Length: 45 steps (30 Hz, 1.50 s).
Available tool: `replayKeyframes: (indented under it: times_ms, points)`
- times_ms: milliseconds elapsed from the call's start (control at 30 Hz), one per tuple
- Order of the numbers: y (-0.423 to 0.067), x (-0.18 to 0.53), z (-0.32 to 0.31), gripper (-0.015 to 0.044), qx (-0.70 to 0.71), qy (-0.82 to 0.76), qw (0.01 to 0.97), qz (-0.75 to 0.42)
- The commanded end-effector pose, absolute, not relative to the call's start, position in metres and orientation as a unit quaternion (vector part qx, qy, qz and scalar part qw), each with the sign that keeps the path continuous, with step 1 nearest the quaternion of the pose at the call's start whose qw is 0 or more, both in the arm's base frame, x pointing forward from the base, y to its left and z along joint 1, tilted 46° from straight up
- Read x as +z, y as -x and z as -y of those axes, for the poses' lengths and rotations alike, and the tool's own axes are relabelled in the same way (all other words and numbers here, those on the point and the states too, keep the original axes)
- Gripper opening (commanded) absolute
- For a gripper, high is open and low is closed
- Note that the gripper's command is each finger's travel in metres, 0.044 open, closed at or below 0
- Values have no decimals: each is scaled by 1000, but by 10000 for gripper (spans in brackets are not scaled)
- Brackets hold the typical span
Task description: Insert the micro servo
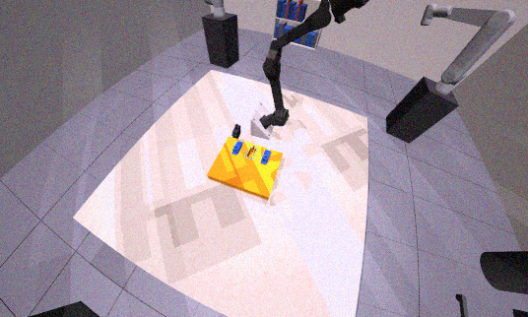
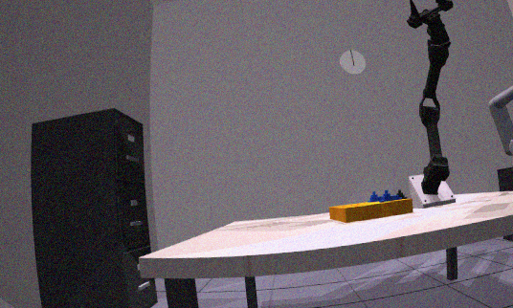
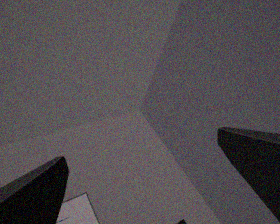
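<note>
My black parallel-jaw gripper [image 2: 425,11] hangs high above the table, fingers spread wide and holding nothing. The small dark loose micro servo [image 1: 236,131] sits just beside the flat yellow deck [image 1: 243,172]. I should descend straight over it, jaws astride its body.

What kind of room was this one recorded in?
Probably an office-like lab or workshop: a tall black filing cabinet against a plain grey wall with a round clock, a tiled floor, and other robot arms on dark pedestals around the pale work table.
</note>
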<state>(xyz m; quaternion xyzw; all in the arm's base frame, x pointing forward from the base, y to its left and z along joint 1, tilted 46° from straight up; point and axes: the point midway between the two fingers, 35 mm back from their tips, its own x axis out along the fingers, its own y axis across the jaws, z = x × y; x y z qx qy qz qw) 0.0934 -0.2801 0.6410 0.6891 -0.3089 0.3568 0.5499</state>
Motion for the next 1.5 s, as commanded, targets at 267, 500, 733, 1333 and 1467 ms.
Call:
replayKeyframes:
  times_ms: [267, 500, 733, 1333, 1467]
  points:
    - [-60, 669, 192, 440, 383, -623, 612, 301]
    - [-49, 676, 145, 440, 387, -582, 651, 296]
    - [-47, 677, 125, 440, 386, -563, 669, 292]
    - [-55, 673, 40, 440, 372, -488, 744, 265]
    - [-60, 670, 23, 440, 366, -476, 757, 258]
